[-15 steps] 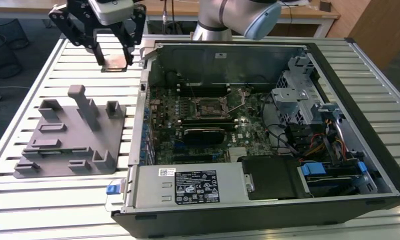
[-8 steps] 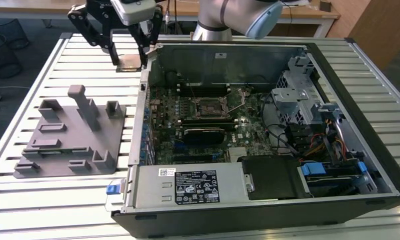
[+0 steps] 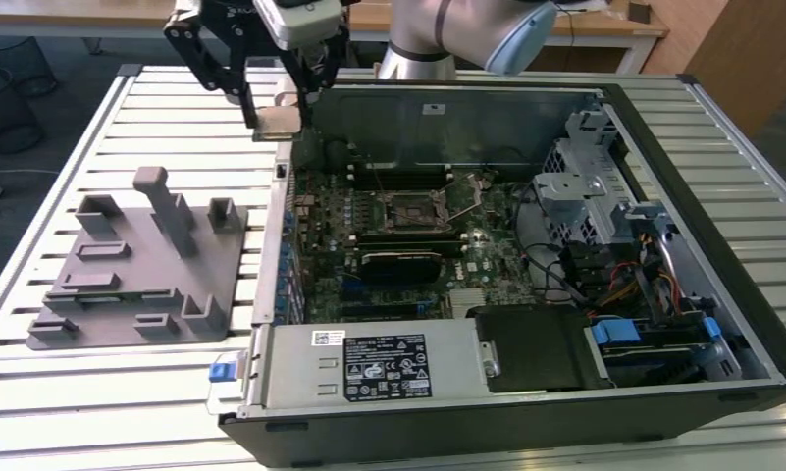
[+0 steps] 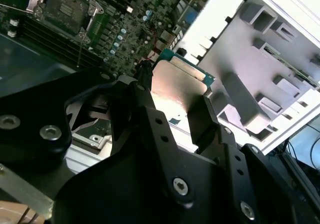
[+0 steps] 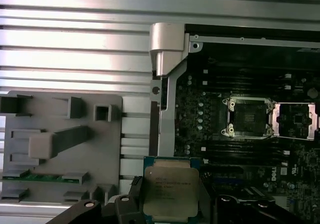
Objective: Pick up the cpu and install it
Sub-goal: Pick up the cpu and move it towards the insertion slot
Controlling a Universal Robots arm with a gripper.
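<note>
A grey moulded fixture [image 3: 137, 265] lies on the slatted table [image 3: 131, 392] at the exterior view's left. Beside it, the gripper [image 3: 276, 126] clamps the cpu [image 5: 170, 191] in mid-air by the case wall. The cpu is level and near-square, silver lid up, its print illegible. Rightward, the open computer case [image 3: 726, 324] shows its socket [image 3: 416, 209].

Silver cpu [image 5: 167, 191], black pincer [image 4: 172, 89], grey holder [image 3: 170, 285].
</note>
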